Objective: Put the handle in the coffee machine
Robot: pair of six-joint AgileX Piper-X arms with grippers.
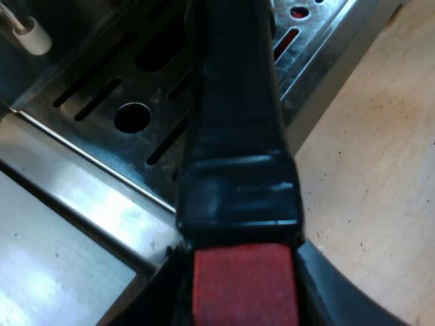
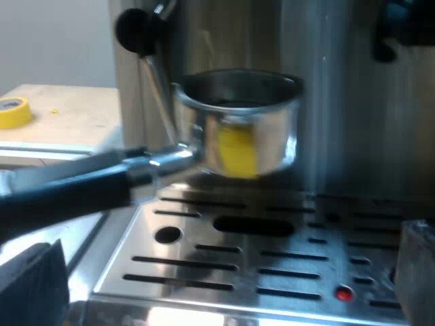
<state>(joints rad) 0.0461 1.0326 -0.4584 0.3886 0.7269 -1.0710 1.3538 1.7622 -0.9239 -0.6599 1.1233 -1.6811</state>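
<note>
The metal holder (image 2: pixel 238 122) hangs level above the drip tray (image 2: pixel 204 268), close before the espresso machine's steel front (image 2: pixel 353 102), with its basket opening upward. Its dark handle (image 2: pixel 75 193) runs out from the basket, away from the machine. In the left wrist view the handle (image 1: pixel 238 102) ends in red (image 1: pixel 245 285), and my left gripper (image 1: pixel 245 295) is shut on that end over the tray's edge. My right gripper (image 2: pixel 224 292) stands open low before the tray, its fingers (image 2: pixel 34 285) wide apart with nothing between them.
A steam wand (image 2: pixel 153 88) with a black knob (image 2: pixel 132 30) hangs beside the holder's basket. The slotted tray (image 1: pixel 129 88) borders a wooden tabletop (image 1: pixel 380 170). A yellow tape roll (image 2: pixel 13 112) lies on a pale surface beyond the machine.
</note>
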